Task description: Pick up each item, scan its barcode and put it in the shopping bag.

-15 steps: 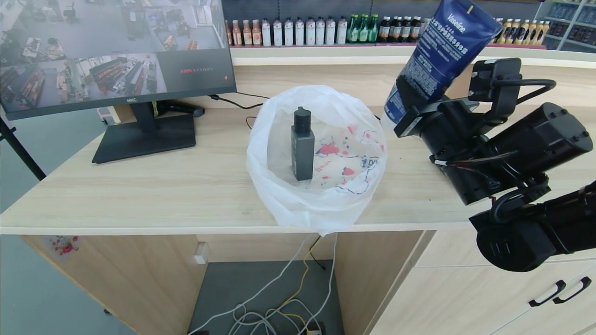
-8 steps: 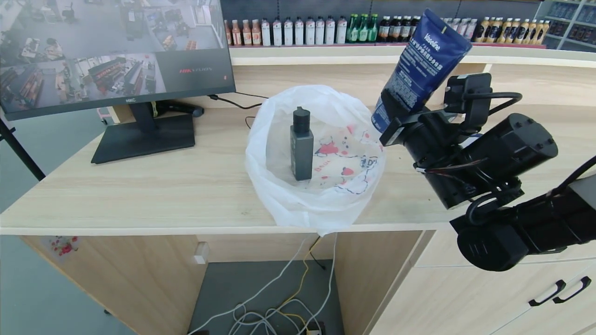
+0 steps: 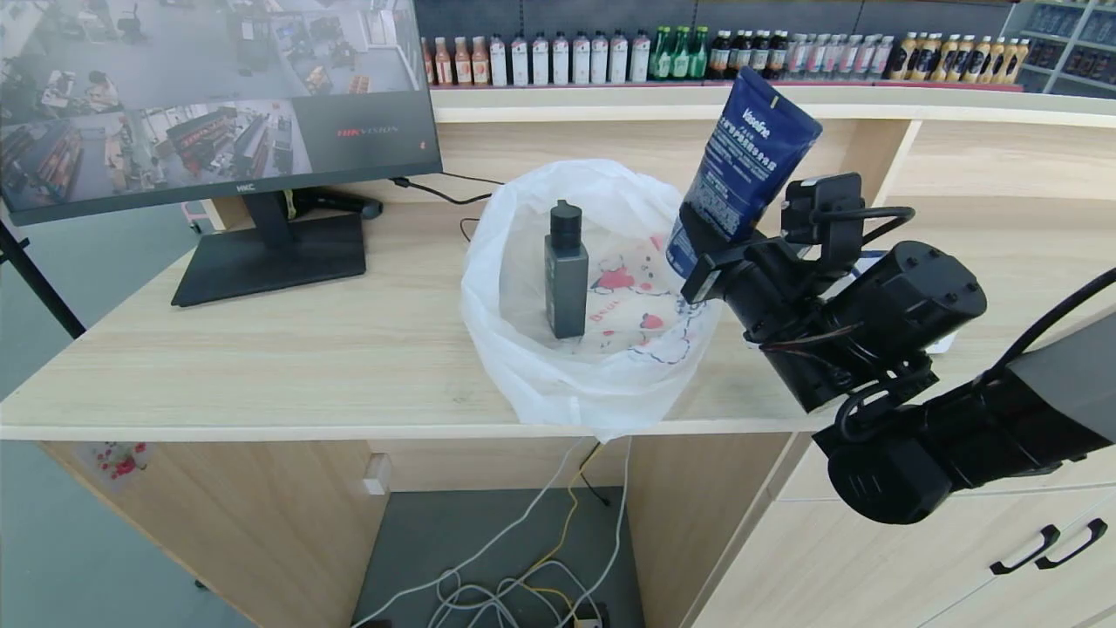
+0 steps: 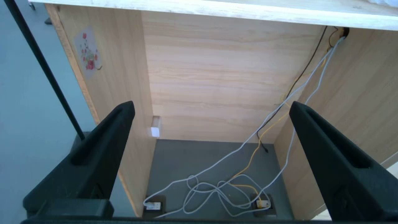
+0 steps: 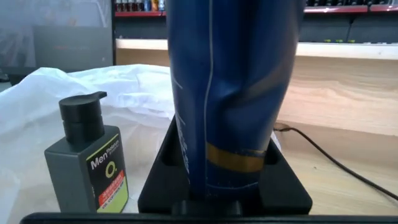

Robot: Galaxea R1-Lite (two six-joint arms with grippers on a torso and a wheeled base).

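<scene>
1 blue tube [image 3: 746,166] is clamped at its lower end in the right jaws, at the tip of the right arm [image 3: 872,323]. Its flat sealed end is up, and it leans a little toward the robot's right. It hangs over the right-hand rim of the white shopping bag [image 3: 523,366], clear of the tabletop [image 3: 305,349].

The bag sits open near the front edge of the tabletop, and a fold of it droops over that edge. 1 grey pump bottle [image 3: 567,270] stands upright inside the bag, just beside the tube's lower end on the robot's left.

The left jaws are spread wide with nothing between their 2 black fingers [image 4: 99,162]. They sit below tabletop level, facing the open recess where loose cables [image 4: 230,180] lie on the floor.

1 monitor [image 3: 209,87] stands on the tabletop at the robot's left, well apart from the bag. Rows of drink bottles [image 3: 697,52] line a shelf behind.
</scene>
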